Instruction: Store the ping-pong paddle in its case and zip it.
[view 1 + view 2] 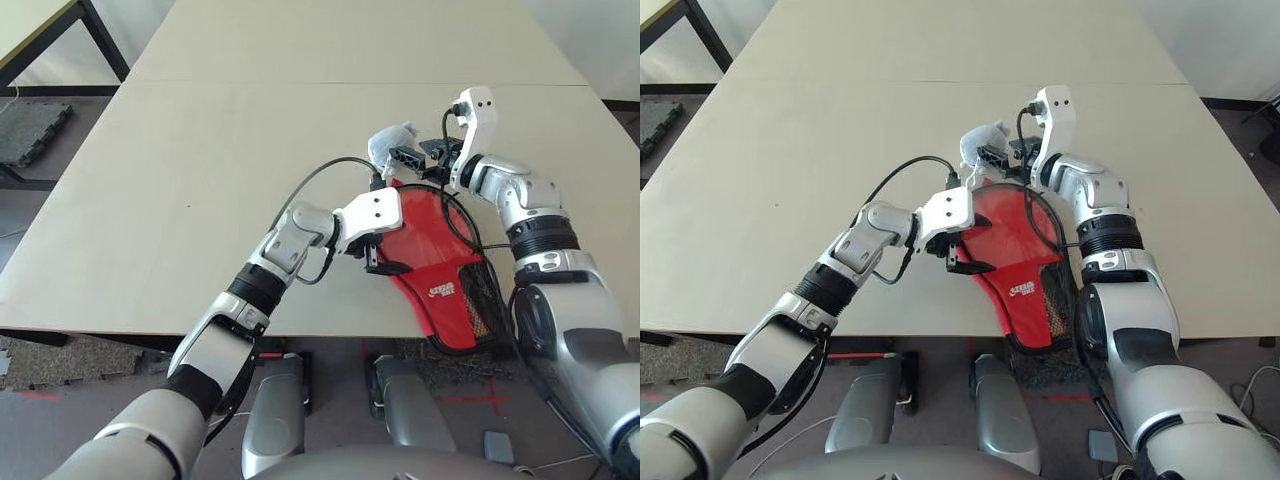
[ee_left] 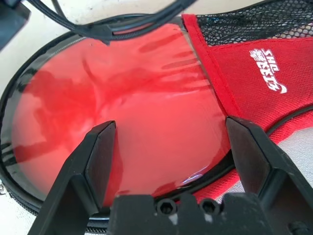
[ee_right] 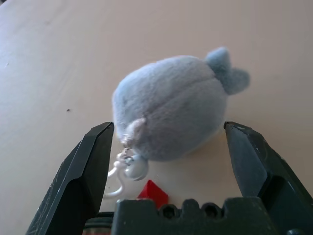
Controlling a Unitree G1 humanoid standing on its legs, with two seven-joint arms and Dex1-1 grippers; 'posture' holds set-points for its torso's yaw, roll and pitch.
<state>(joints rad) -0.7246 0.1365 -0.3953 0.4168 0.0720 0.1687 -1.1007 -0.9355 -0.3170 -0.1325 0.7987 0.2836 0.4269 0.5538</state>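
Two arms reach over your table [image 1: 200,150], and both sets of fingers stand wide apart with nothing between them. Nearest you, the case [image 1: 440,290] lies at the table's front edge, its narrow end with the white logo [image 2: 266,68] and black mesh pocket [image 1: 488,300] hanging over that edge. You can see the paddle [image 2: 122,112] lying inside the open case, its red face up and ringed by the black zipper edge; its handle is hidden. Your left gripper [image 1: 378,262] hovers just over the near rim of that red face, fingers [image 2: 98,161] spread, holding nothing. Farther out, your right gripper [image 1: 412,157] sits at the case's far end, jaws open, pointing at the grey plush [image 3: 171,107]. The plush rests on the bare table just beyond the case, its small white clasp [image 3: 124,169] lying close to the fingers.
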